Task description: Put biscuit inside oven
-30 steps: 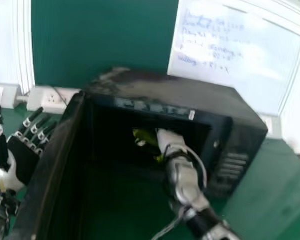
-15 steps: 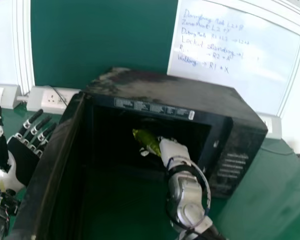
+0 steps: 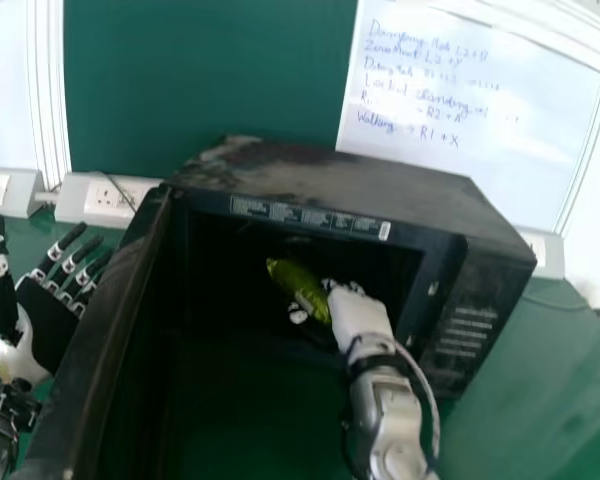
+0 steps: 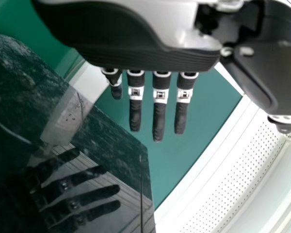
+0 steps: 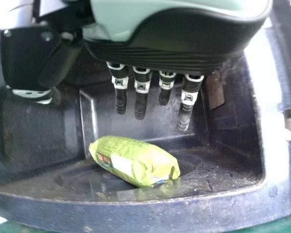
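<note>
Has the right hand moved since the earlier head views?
Yes: against the oven, the right hand has shifted back toward the robot and slightly right.

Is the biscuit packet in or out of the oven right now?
In: the biscuit packet lies on the oven's floor, past the front rim, beneath the straight fingers of the right robot hand.

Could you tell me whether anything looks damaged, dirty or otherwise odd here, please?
The boxy black oven looks unclean: pale smears, dust or wear, mark its top, and light specks dot its floor inside. The yellow-green plastic biscuit packet lies on that floor with no visible tear.
</note>
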### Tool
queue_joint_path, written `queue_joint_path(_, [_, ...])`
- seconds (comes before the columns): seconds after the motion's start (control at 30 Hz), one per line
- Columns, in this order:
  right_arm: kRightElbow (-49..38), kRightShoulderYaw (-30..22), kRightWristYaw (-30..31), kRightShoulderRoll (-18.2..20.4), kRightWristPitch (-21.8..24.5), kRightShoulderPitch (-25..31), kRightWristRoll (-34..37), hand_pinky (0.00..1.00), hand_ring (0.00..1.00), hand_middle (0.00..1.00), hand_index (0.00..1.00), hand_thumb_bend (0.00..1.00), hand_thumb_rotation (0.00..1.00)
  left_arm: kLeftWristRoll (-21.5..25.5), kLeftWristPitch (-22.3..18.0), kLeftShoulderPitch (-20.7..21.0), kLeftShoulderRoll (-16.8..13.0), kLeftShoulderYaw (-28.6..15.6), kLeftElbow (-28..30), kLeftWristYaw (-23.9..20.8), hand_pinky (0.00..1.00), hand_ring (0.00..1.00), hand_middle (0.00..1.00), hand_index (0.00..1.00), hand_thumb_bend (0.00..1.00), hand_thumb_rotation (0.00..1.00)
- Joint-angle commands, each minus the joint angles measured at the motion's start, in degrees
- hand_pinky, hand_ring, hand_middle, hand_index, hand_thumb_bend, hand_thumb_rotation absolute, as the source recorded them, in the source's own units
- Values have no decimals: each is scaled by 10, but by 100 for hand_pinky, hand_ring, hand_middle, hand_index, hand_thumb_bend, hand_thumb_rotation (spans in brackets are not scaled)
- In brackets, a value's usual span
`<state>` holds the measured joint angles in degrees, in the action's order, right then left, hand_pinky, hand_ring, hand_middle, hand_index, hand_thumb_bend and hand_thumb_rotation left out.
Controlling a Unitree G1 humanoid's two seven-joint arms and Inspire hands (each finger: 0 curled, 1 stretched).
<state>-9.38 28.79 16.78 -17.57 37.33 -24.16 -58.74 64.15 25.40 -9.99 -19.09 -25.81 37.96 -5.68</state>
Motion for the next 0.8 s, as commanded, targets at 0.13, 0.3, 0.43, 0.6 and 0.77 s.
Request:
queue_joint_path(0.13, [-90, -25, 6, 0, -9, 57, -18, 74, 83, 88, 90, 67, 65, 5, -2, 6, -5, -5, -11, 11, 84, 78, 75, 78, 40, 26])
queue_joint_path(0.3, [-144, -44, 12, 3, -16, 96, -21, 76, 83, 88, 89, 70, 63, -3, -1, 5, -4, -2, -7, 7, 83, 78, 74, 77, 42, 25])
queue_joint_path(0.43, [-181, -61, -2, 1, -40, 136, -19, 76, 83, 86, 87, 71, 61, 1, 2, 6, -1, -1, -7, -4, 84, 78, 74, 76, 42, 24])
queue_joint_path(0.6, [-211, -91, -37, 5, -84, 187, 3, 71, 81, 83, 86, 72, 55, 13, 12, 6, -4, -2, -10, -20, 81, 73, 69, 69, 63, 23])
queue_joint_path(0.77, [-234, -122, -74, 9, -128, 232, 22, 69, 80, 82, 86, 74, 56, 11, 18, 7, -8, 0, -12, -24, 83, 73, 69, 68, 65, 24])
